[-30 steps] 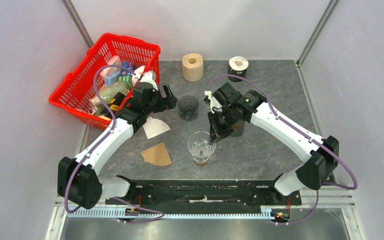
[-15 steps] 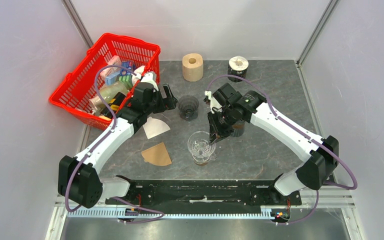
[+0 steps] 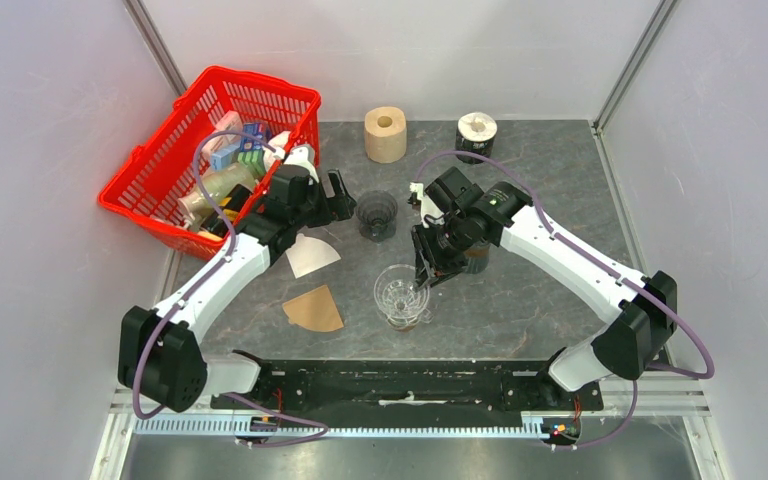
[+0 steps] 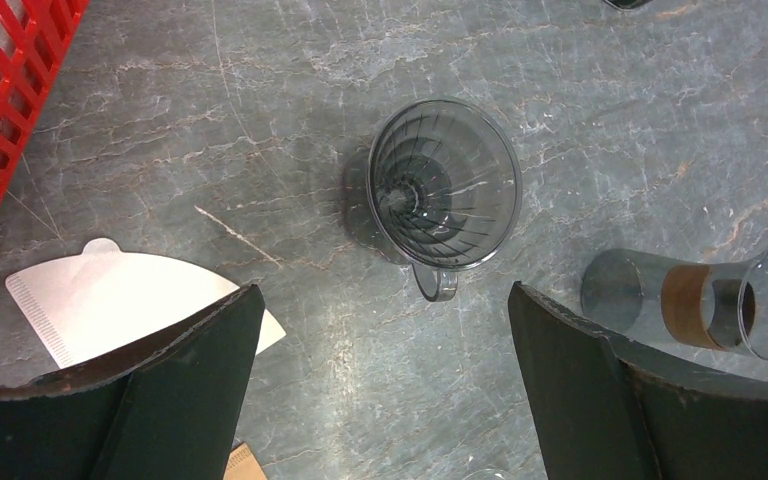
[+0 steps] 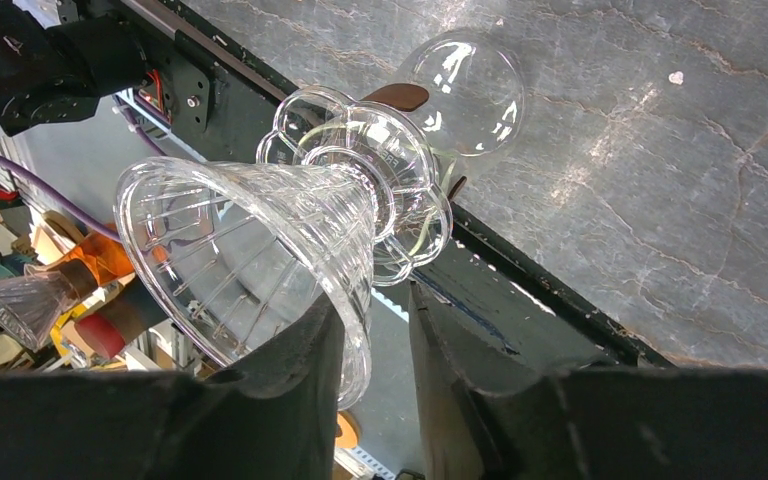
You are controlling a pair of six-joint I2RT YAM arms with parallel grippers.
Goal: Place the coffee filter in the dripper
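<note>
1. Right pincer (image 5: 378, 305) check: the fingers are parted only a little and straddle the rim of the clear glass dripper (image 5: 260, 250). The rim rests against one finger and I can see a gap to the other, so it isn't clamped.
2. That clear dripper stands upright on a round glass pot (image 5: 465, 90), right under the pincer tips.
3. My left pincer (image 4: 382, 295) is spread wide with nothing in it, hovering over the table (image 4: 210, 120).
4. A dark smoky dripper (image 4: 445, 185) stands just ahead of the left pincer, lined up between the two fingers, with its handle pointing back at the pincer.
5. The white coffee filter (image 4: 130, 295) lies flat on the table, partly hidden under the finger on the red basket (image 4: 0, 100) side.
6. A brown filter (image 3: 313, 310) lies flat too, further back toward the arm's base and near the white one.
7. A glass carafe with a brown band (image 4: 690, 305) sits just past the left pincer's other finger. In the overhead view it's right behind the right pincer.
</note>
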